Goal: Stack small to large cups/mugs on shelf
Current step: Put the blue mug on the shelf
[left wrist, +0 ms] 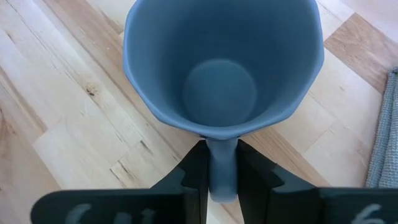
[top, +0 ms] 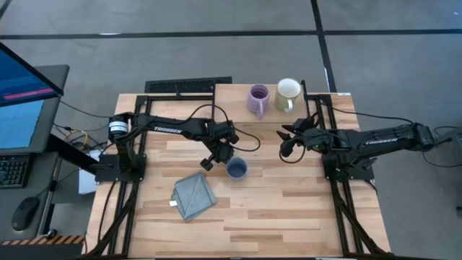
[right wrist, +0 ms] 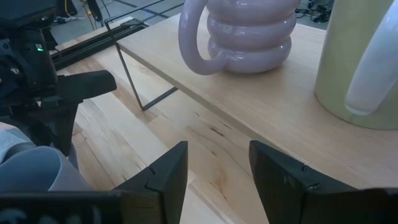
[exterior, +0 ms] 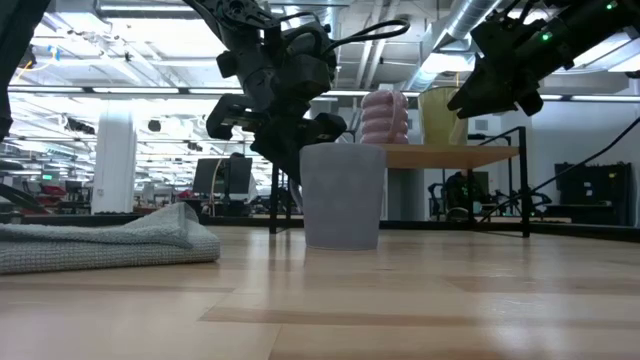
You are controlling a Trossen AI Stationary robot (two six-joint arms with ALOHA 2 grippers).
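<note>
Plank tabletop carries the blue mug, upright beside a folded cloth. Left gripper reaches down, clamped on the mug's handle. Right gripper, fingers spread and empty, hovers level before the shelf holding the purple mug and cream mug.

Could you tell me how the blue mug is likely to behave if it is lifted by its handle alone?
The blue mug looks rigid, so it should not flex. The left pincer grips only the thin handle, off to one side, so the mug may swing or tilt. Its smooth surface could slip. It is empty, so probably light.
</note>
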